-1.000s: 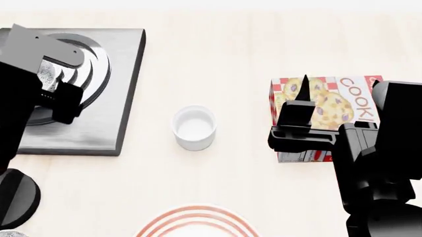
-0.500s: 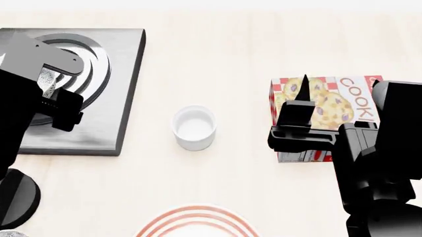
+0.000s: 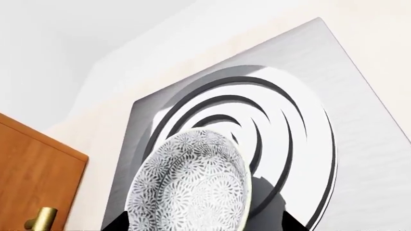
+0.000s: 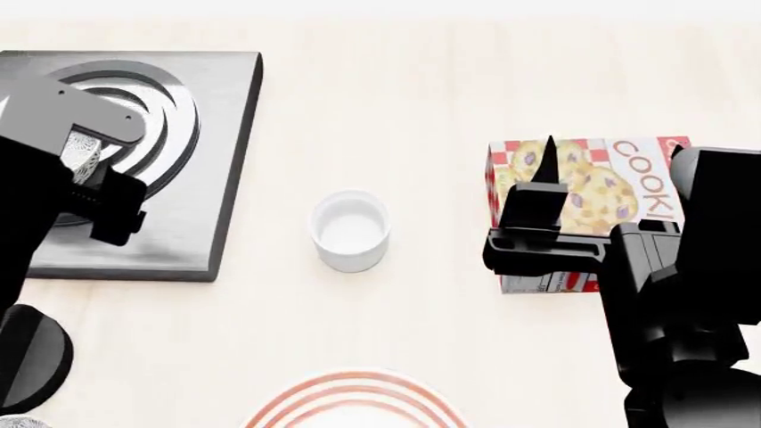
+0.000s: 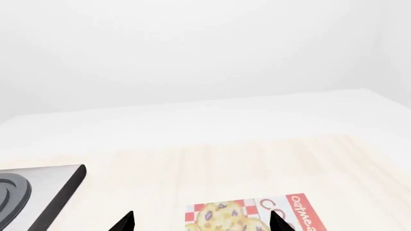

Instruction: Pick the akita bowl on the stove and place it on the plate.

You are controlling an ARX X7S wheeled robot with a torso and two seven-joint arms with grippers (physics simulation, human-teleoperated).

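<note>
Left wrist view shows the akita bowl (image 3: pixel 192 185) tilted on edge against your left gripper (image 4: pixel 89 183), rim facing the camera, seemingly lifted off the stove (image 3: pixel 359 139) burner rings (contact with the slab is cut off by the frame edge, so you can't be sure). Finger closure isn't visible, only dark tips at the frame edge, so I cannot tell if the jaws are clamped on the rim. In the head view the bowl peeks out as a speckled sliver under the left arm, above the stove. Plate (image 4: pixel 353 401) sits near the front table edge, well apart from the stove, with the white cup (image 4: pixel 349 229) between them. Right gripper (image 4: pixel 541 209) hangs over the cookie box (image 4: pixel 594 192), fingers spread apart, holding nothing.

Risks for you: a rim pinch on a tilted bowl looks weak, so a fast swing could let it rotate or slip out. Carry it too low and you clip the cup on the way. Plate is half out of view, so a blind release could land the bowl on its rim
</note>
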